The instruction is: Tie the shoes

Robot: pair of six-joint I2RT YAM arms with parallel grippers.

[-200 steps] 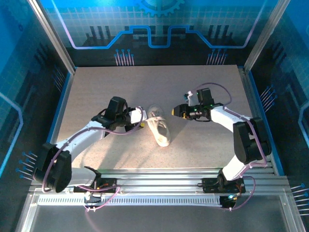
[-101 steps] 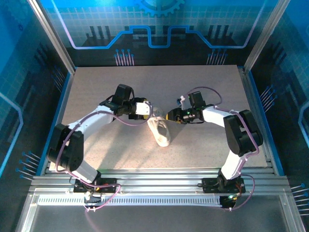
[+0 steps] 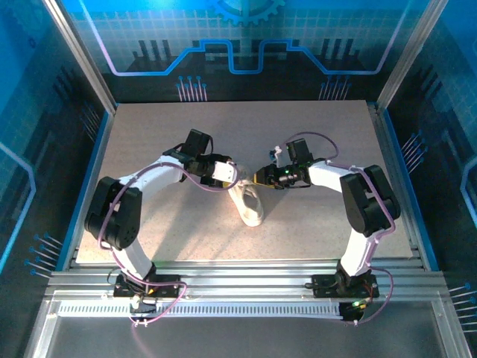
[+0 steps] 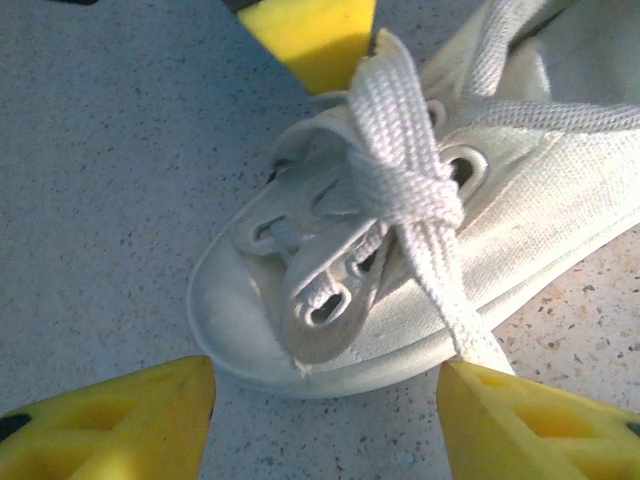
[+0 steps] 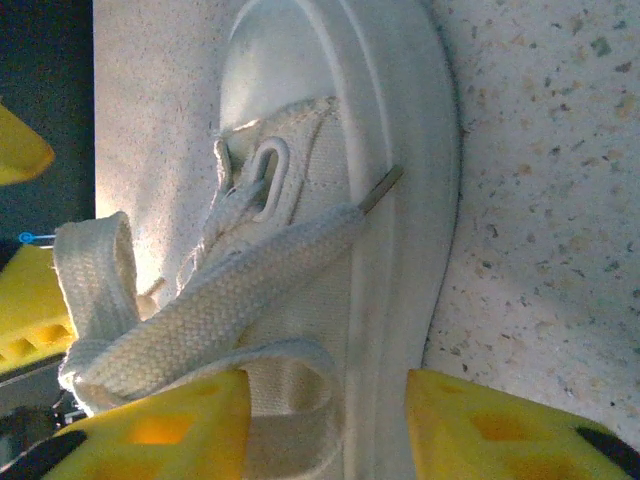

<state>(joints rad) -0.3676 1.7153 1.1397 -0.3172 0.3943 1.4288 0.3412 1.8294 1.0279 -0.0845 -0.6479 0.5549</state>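
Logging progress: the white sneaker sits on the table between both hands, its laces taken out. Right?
Not quite. The laces are still in the sneaker, threaded and crossed over its front, as the left wrist view shows. The rest holds.

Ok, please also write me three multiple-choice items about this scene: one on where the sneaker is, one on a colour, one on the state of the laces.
1. Where is the sneaker?
A. on the table, far end between left gripper and right gripper
B. on the front rail
C. lifted in the air
2. What colour are the left gripper's fingers?
A. black
B. yellow
C. red
3. How are the laces?
A. pulled out of the shoe
B. crossed in a knot
C. tucked inside

Answers: 1 A, the top view shows it there; 2 B, plainly yellow in the left wrist view; 3 B, they cross over the eyelets.
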